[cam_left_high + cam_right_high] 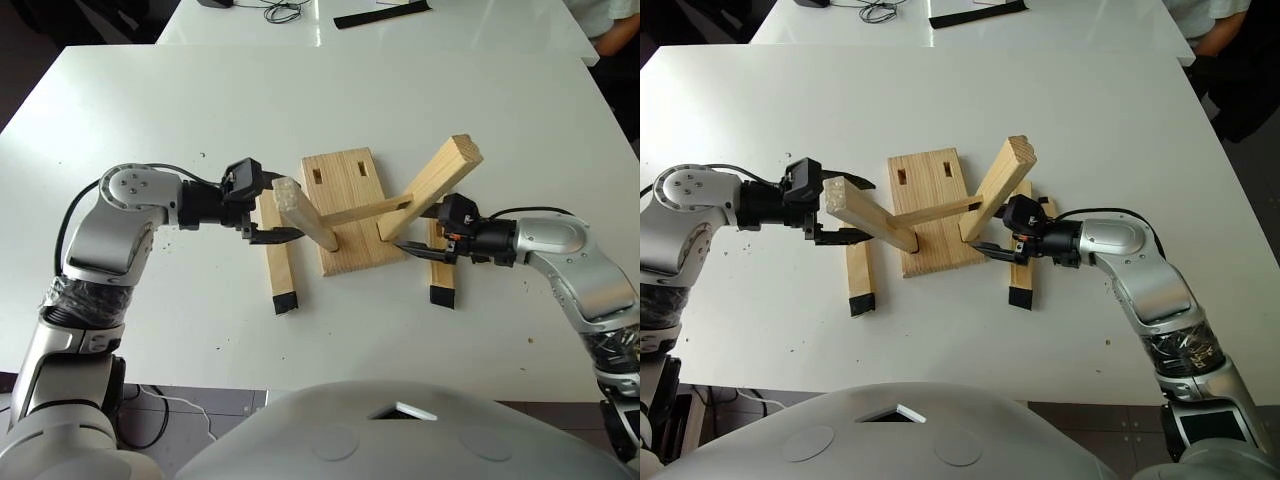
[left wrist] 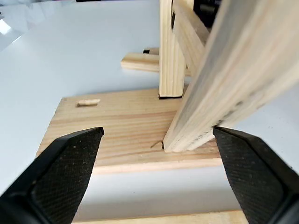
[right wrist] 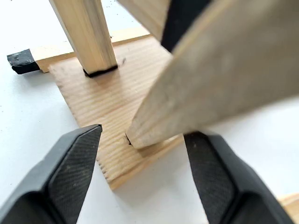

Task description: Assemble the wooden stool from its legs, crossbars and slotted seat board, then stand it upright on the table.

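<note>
The seat board lies flat on the bench, left leg and right leg planted tilted in it, crossbar between, spare legs flat alongside it, left end effector and right end effector gaping wide around those planted legs.

Both arms are bent at the elbow and angled in toward each other, forearms roughly level. The left arm comes in from the left. The left end effector points across at the other one, its fingers spread wide. The right arm pretty much mirrors it. The right end effector points back left, fingers splayed open too. The two are near each other, not touching.
</note>
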Available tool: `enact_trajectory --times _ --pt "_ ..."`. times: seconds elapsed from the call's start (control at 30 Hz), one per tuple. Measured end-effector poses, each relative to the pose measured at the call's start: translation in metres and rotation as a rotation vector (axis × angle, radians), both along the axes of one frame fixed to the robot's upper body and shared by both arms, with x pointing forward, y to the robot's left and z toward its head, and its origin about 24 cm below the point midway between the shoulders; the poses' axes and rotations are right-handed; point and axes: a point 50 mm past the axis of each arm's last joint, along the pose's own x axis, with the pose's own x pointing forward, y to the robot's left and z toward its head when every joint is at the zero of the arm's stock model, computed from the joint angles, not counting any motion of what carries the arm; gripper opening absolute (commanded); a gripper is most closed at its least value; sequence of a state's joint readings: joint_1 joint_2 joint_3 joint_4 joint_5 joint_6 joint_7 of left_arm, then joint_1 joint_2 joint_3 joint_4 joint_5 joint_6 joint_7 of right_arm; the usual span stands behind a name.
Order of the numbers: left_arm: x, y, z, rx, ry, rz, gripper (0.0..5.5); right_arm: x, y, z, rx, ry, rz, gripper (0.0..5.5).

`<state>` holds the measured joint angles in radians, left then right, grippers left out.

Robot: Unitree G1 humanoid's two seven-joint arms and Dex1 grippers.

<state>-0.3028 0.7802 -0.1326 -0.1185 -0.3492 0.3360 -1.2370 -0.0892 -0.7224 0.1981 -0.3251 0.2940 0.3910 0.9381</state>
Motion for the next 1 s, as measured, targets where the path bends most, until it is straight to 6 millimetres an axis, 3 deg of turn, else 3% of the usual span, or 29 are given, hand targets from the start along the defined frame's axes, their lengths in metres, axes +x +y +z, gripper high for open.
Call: enact_trajectory --times 0.13,0.3,0.57,0.67,0.8,1.0 --pt "0.002 0.004 -0.007 0.029 -0.018 0.021 4.34 -0.004 0.001 0.007 -0.007 -0.026 0.016 3.15" --pt "0.001 0.002 -0.006 0.017 -0.02 0.014 4.34 -0.011 -0.004 0.003 -0.053 -0.008 0.001 3.15" --pt "-0.017 0.008 -0.028 0.079 0.002 0.021 4.34 -0.053 -0.039 -0.005 -0.253 0.143 0.042 3.15" --pt "-0.029 -0.006 -0.032 0.032 0.014 0.026 4.34 -0.063 -0.03 0.015 -0.122 0.149 0.07 2.87" --pt "-0.033 -0.016 -0.033 -0.01 0.018 0.048 4.34 -0.059 -0.012 0.039 0.067 0.081 0.016 2.21" --pt "-0.032 -0.027 -0.031 -0.066 0.03 0.081 4.34 -0.056 0.014 0.061 0.218 0.01 -0.06 2.17"
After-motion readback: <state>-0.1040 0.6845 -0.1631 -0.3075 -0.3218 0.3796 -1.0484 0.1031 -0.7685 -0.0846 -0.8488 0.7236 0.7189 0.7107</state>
